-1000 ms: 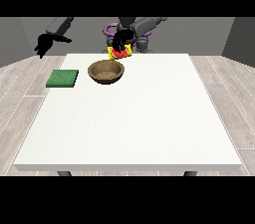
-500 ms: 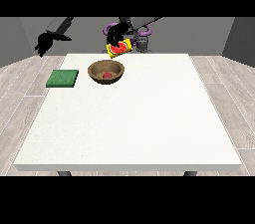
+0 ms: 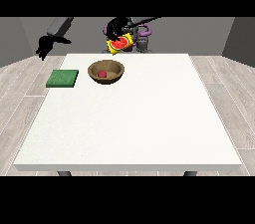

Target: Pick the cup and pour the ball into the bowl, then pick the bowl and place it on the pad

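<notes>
I see the robot hand (image 3: pixel 117 30) at the view's right curled round the tilted yellow cup (image 3: pixel 120 45). Just below it, the wooden bowl (image 3: pixel 106 72) on the white surface (image 3: pixel 134 118) holds the red ball (image 3: pixel 102 74). The green pad (image 3: pixel 63 78) lies beside the bowl, under the other robot hand (image 3: pixel 46 47), whose fingers hang relaxed, holding nothing.

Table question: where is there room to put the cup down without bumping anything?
The whole near half of the table is bare, and so is the right side beyond the bowl. The back left is crowded: the green pad and the bowl holding the red ball sit close together, with the tilted cup held above by a hand.
</notes>
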`<move>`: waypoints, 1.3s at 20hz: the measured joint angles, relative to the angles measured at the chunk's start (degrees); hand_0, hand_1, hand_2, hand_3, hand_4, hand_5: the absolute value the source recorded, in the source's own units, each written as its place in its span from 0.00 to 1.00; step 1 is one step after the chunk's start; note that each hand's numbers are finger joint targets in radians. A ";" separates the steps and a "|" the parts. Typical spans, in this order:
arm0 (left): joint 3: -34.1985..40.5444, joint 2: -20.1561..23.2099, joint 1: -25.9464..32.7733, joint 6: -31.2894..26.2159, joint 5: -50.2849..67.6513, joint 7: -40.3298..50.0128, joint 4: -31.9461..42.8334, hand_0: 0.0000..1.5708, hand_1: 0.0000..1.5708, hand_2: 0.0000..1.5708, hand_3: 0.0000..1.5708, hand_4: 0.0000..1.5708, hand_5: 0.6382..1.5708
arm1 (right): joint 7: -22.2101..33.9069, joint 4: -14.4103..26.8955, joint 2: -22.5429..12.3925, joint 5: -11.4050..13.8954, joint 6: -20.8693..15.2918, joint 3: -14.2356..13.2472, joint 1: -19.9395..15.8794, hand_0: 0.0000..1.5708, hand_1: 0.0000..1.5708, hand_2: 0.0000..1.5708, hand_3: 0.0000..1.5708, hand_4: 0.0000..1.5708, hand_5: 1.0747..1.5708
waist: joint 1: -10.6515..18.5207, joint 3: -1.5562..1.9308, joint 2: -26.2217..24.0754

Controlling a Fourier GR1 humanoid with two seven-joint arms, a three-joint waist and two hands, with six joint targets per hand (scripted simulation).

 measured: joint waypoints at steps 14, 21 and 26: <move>26.67 3.79 11.84 16.78 29.41 -8.32 -11.69 0.79 0.79 1.00 0.79 0.58 0.97 | 3.16 -0.56 1.56 -2.69 -3.68 -2.18 -0.97 0.00 0.00 0.00 0.00 0.14 0.99 | 9.45 -0.28 4.78; 38.16 1.07 15.59 18.11 51.42 -19.08 -13.16 0.18 0.18 0.00 0.00 0.53 0.99 | 3.29 -3.26 5.12 -3.55 -5.06 -1.59 -2.74 0.00 0.00 0.00 0.00 0.25 1.00 | 8.26 -0.31 10.97; 43.33 -0.08 18.80 17.52 64.52 -26.65 -11.18 0.00 0.00 0.00 0.00 0.00 0.94 | 4.67 -5.91 9.23 -2.68 -6.48 1.10 -3.26 0.00 0.00 0.00 0.00 0.19 0.96 | 5.54 -0.26 12.38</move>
